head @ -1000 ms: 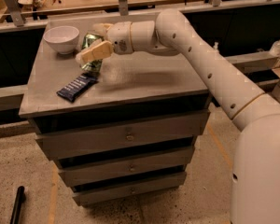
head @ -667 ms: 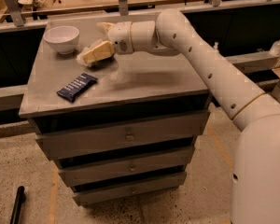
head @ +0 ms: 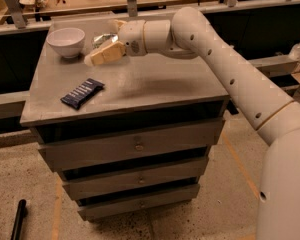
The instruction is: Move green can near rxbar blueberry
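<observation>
Toward the back of the table [head: 155,91], the tool [head: 93,59] hovers at the green can [head: 104,38], grip impossible to tell, well apart from the rxbar blueberry [head: 82,93] near the front left, so the move looks mostly undone.

Grey cabinet top [head: 160,84] with white bowl [head: 66,41] and rxbar blueberry [head: 82,93]; above its rear, pincer [head: 101,46] near green can [head: 104,37].

white jointed robot arm [head: 230,69] reaching from near right toward far left, cream two-finger gripper [head: 101,54] at its tip, angled left and slightly down
</observation>
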Robot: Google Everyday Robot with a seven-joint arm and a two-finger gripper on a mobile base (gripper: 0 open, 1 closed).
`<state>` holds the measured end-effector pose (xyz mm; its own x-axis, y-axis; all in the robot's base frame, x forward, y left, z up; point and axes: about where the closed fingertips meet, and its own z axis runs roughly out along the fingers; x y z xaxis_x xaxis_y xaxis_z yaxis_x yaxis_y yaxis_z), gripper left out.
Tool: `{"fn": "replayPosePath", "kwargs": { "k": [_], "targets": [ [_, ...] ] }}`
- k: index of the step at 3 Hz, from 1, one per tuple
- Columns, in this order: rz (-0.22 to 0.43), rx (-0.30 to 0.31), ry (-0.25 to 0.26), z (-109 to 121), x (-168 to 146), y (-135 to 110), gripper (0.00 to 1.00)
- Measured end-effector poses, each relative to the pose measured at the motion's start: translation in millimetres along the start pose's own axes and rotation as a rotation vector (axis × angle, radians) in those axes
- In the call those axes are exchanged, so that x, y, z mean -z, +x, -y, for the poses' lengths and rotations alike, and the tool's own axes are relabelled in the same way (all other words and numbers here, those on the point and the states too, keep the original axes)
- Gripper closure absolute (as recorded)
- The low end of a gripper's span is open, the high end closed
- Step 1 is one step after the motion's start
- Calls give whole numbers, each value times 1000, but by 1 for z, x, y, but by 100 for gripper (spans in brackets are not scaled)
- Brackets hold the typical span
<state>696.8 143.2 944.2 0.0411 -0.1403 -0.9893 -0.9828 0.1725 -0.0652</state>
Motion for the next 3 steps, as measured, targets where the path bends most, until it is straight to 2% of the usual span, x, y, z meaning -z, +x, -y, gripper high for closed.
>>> {"fn": "replayPosePath", "kwargs": {
  "k": [2,3],
  "targets": [
    [-33,51,118,7,23,-16,0],
    [-33,51,118,7,23,-16,0]
  ]
}}
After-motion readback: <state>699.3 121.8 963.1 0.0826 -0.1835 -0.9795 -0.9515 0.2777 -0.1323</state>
